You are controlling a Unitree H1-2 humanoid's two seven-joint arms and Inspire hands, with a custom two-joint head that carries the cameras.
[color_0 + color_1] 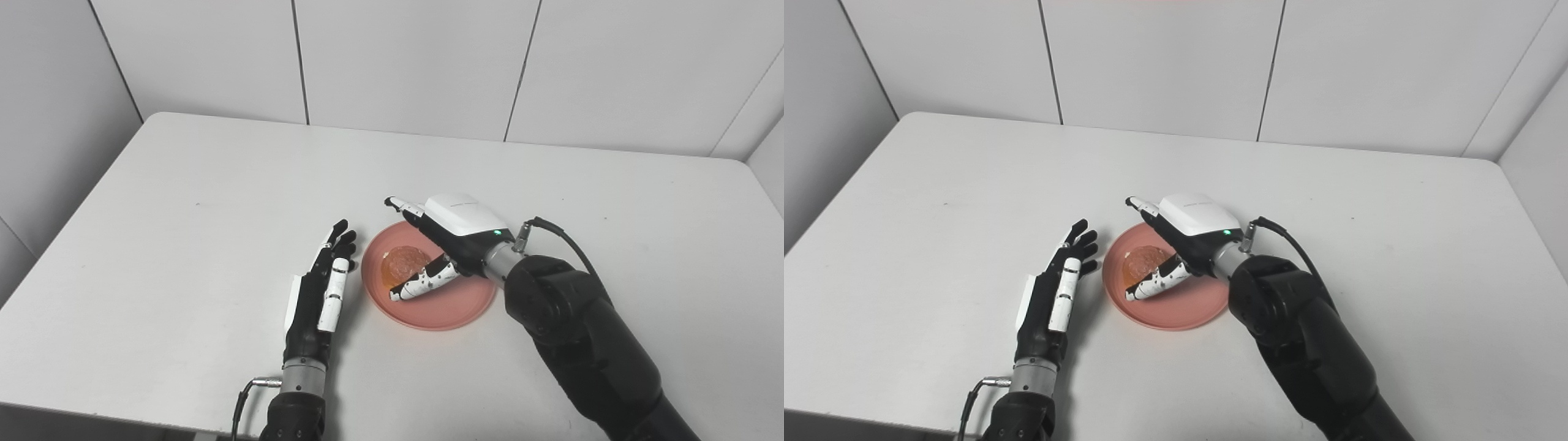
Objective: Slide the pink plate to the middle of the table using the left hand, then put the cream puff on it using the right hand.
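The pink plate (pixel 442 307) lies near the middle of the white table (pixel 184 202). The orange-brown cream puff (pixel 403 262) sits on the plate's left half. My right hand (pixel 452 237) is over the plate with its fingers apart: the thumb (pixel 424 283) lies along the puff's near side and the other fingers stretch past its far side. I cannot tell whether the thumb touches the puff. My left hand (pixel 321 294) stands on its edge just left of the plate, fingers straight and holding nothing, a small gap from the rim. The plate (pixel 1176 311) and puff (pixel 1142 260) also show in the right eye view.
White panel walls enclose the table at the back and on both sides. The table's front edge runs close under my left wrist (pixel 303 373). The right forearm (pixel 576 331) covers the table right of the plate.
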